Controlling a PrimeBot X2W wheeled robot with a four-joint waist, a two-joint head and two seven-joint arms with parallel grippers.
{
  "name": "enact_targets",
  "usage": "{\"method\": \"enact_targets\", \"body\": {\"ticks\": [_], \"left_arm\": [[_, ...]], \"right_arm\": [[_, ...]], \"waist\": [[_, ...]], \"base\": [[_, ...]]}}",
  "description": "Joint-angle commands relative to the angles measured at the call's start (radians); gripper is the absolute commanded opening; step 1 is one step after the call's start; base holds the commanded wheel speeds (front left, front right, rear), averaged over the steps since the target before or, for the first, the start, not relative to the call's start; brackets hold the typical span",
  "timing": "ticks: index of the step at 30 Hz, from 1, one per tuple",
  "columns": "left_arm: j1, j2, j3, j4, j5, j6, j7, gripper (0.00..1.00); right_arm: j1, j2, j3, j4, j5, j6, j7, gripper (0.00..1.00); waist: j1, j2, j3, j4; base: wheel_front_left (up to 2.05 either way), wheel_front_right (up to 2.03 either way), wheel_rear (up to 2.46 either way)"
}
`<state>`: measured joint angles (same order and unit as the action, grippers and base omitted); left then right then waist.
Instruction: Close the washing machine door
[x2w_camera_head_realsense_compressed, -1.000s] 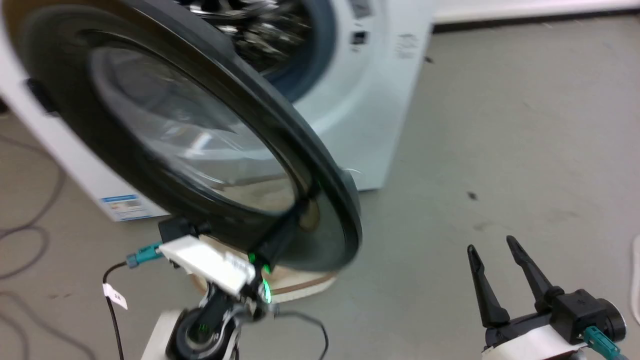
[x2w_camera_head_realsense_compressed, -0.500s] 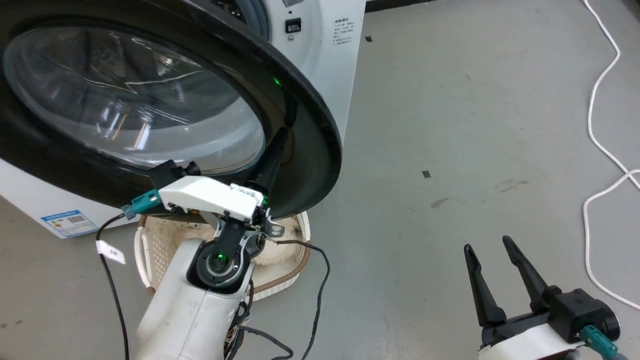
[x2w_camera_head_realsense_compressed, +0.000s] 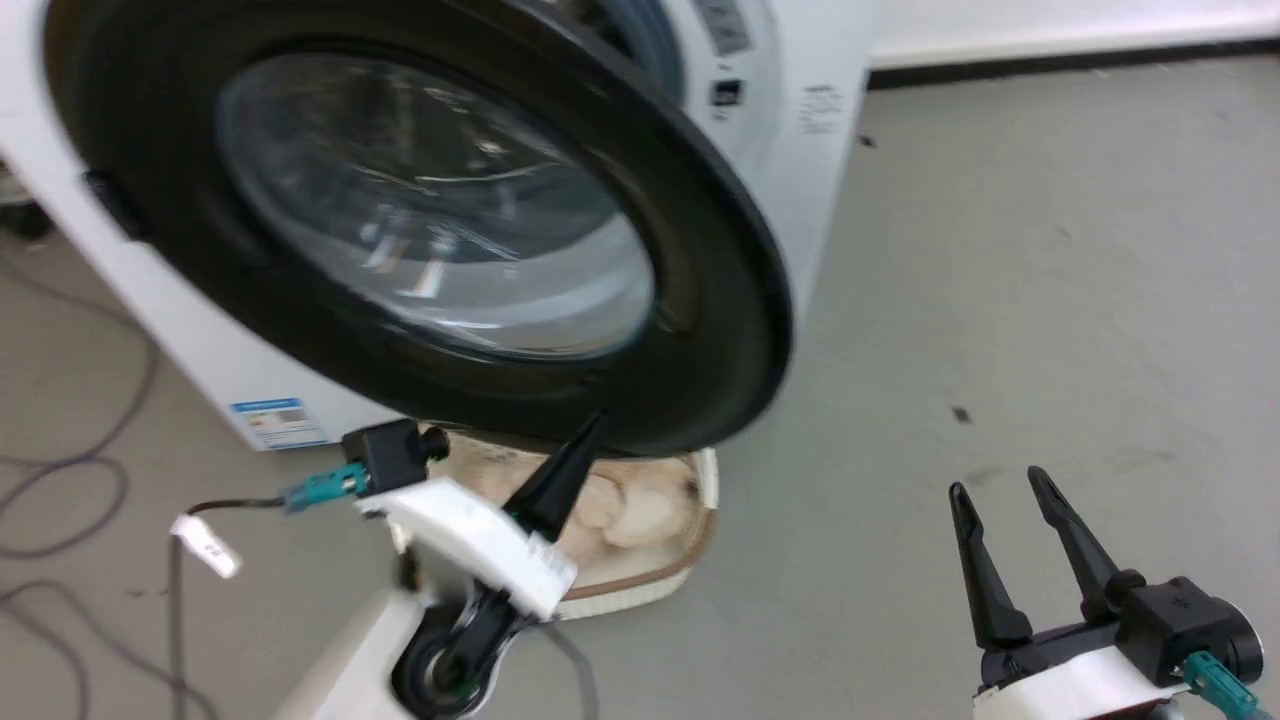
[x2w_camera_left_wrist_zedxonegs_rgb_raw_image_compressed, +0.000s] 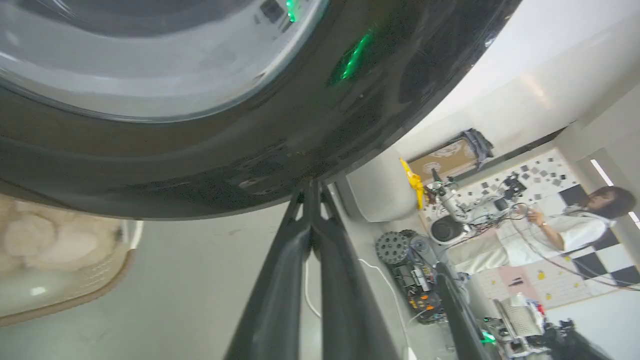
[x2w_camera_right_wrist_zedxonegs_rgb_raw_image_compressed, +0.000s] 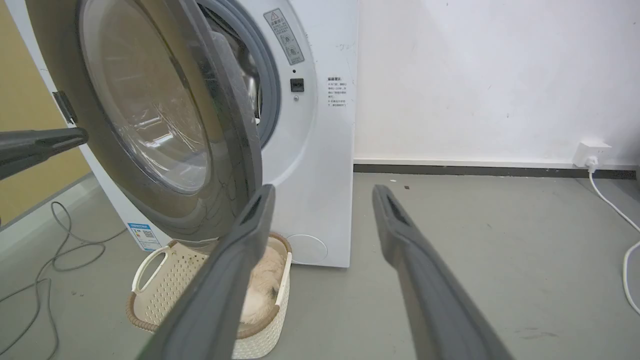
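Black washing machine door has swung further shut; left jaws closed at its rim, right jaws open.

Big round black washing machine door w/ bulging clear glass window spans the top, green light glinting on its rim. Below it the left gripper: two long dark fingers pressed tog., tips right at door's lower edge. Lower left: cream perforated plastic basket w/ pale fluffy stuff inside, on smooth grey floor. Far right: person in white top, amid cluttered robot gear.
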<state>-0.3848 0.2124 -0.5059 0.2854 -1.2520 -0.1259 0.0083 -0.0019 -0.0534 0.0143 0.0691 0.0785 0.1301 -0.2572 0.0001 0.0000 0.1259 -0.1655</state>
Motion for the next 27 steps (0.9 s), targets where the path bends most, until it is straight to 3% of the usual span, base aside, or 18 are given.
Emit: {"method": "enact_targets", "body": {"ticks": [1, 3, 4, 10, 14, 17, 18, 19, 20, 27], "left_arm": [[0.019, 0.028, -0.012, -0.015, 0.043, -0.004, -0.025, 0.00], [0.033, 0.079, -0.034, -0.038, 0.139, -0.004, -0.086, 0.00], [0.040, 0.126, -0.040, -0.055, 0.236, 0.001, -0.163, 0.00], [0.064, 0.205, 0.024, -0.112, 0.492, 0.119, -0.266, 0.00], [0.127, 0.199, 0.108, -0.193, 0.669, 0.198, -0.269, 0.00], [0.206, 0.170, 0.155, -0.227, 0.736, 0.218, -0.270, 0.00], [0.232, 0.159, 0.166, -0.234, 0.754, 0.222, -0.270, 0.18], [0.256, 0.149, 0.176, -0.241, 0.771, 0.223, -0.270, 0.92], [0.278, 0.145, 0.180, -0.246, 0.797, 0.224, -0.270, 1.00], [0.390, 0.086, 0.183, -0.270, 0.919, 0.235, -0.270, 1.00]], "right_arm": [[0.006, 0.003, -0.002, -0.004, -0.007, 0.001, -0.004, 1.00], [0.007, 0.003, 0.001, -0.003, -0.013, 0.001, -0.004, 1.00], [0.007, 0.003, 0.004, -0.001, -0.024, 0.001, -0.004, 1.00], [0.011, 0.003, 0.004, -0.001, -0.030, 0.001, -0.004, 1.00], [0.027, 0.003, -0.003, 0.004, -0.027, 0.001, -0.004, 1.00], [0.035, 0.003, 0.003, 0.007, -0.028, 0.001, -0.002, 1.00], [0.036, 0.003, 0.005, 0.007, -0.028, 0.001, -0.001, 1.00], [0.038, 0.003, 0.006, 0.006, -0.028, 0.001, 0.001, 1.00], [0.040, 0.003, 0.005, 0.005, -0.027, 0.001, 0.002, 1.00], [0.063, 0.003, -0.002, 0.002, -0.018, 0.001, 0.002, 1.00]], "waist": [[-0.0001, 0.0000, -0.027, 0.049], [-0.0001, 0.0000, -0.037, 0.078], [-0.0001, 0.0000, -0.046, 0.104], [-0.0001, 0.0000, -0.071, 0.175], [-0.0001, 0.0000, -0.096, 0.218], [-0.0001, 0.0000, -0.111, 0.237], [-0.0001, 0.0000, -0.116, 0.241], [-0.0001, 0.0000, -0.120, 0.245], [-0.0001, 0.0000, -0.124, 0.248], [-0.0001, 0.0000, -0.138, 0.264]], "base": [[0.00, 0.00, 0.00], [0.00, 0.00, 0.00], [0.00, 0.00, 0.00], [0.00, 0.00, 0.00], [0.00, 0.00, 0.00], [0.00, 0.00, 0.00], [0.00, 0.00, 0.00], [0.00, 0.00, 0.00], [0.00, 0.00, 0.00], [0.00, 0.00, 0.00]]}}
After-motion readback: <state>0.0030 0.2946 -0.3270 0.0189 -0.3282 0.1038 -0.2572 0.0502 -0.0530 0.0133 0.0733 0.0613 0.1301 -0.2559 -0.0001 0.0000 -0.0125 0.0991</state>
